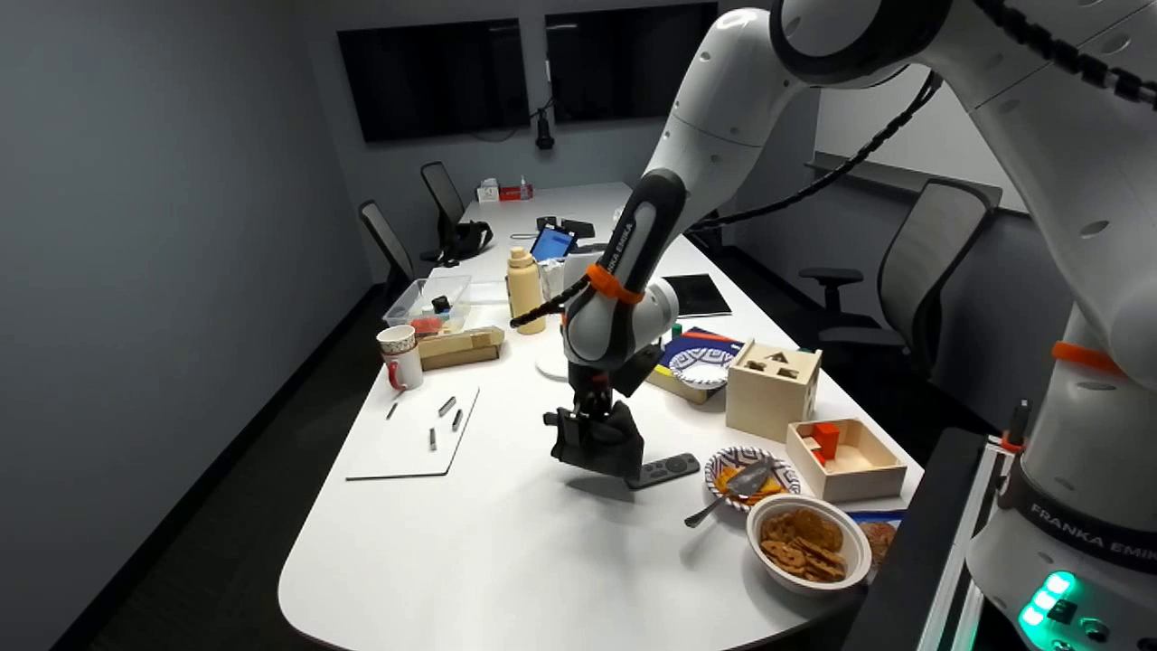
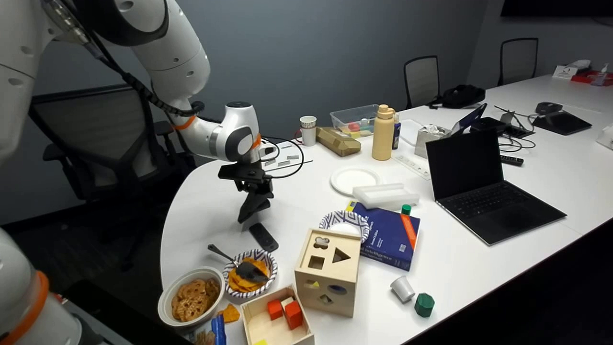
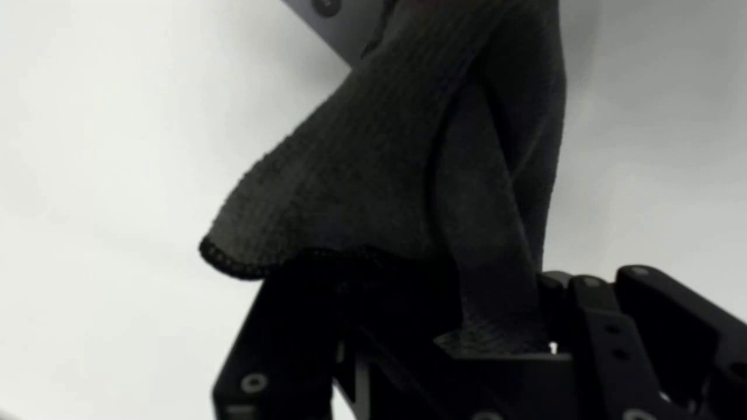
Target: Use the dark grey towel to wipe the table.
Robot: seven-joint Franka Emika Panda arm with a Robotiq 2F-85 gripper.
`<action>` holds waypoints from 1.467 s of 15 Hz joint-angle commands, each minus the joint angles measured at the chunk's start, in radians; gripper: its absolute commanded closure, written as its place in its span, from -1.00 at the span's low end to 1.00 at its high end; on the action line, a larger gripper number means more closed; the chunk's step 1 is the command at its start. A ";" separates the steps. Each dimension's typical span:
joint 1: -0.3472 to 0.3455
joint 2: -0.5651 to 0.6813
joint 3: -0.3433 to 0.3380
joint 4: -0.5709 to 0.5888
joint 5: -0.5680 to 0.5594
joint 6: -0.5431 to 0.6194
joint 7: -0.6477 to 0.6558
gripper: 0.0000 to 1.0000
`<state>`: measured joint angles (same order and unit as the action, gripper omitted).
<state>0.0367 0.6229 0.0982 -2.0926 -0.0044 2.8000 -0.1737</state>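
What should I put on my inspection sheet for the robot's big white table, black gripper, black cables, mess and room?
Surface: long white glossy table; liquid spills: nothing seen.
Job's things: dark grey cloth towel, bunched, hanging from the black two-fingered gripper; table contact: can't tell.
Clutter: slim black remote near the towel; round white bowl of brown snacks, loose orange chip beside it; pale wooden shape-sorter cube; open black laptop.
Gripper: closed on the towel.
Cables: thick black cable along the white robot arm.
Surroundings: grey wall, grey mesh chair, black wall screens.

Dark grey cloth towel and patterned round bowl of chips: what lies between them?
Between the towel and the bowl, both exterior views show a dark oblong remote control.
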 commanded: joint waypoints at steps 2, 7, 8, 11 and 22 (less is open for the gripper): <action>-0.092 0.037 -0.002 0.091 0.002 -0.011 -0.035 1.00; -0.145 0.131 -0.019 0.211 0.001 -0.049 -0.044 1.00; -0.150 0.155 -0.027 0.237 -0.002 -0.063 -0.042 1.00; -0.178 0.223 -0.028 0.305 0.006 -0.101 -0.047 1.00; -0.198 0.291 -0.114 0.387 0.010 -0.091 0.033 1.00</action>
<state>-0.1605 0.8998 -0.0038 -1.7458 -0.0020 2.7078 -0.1729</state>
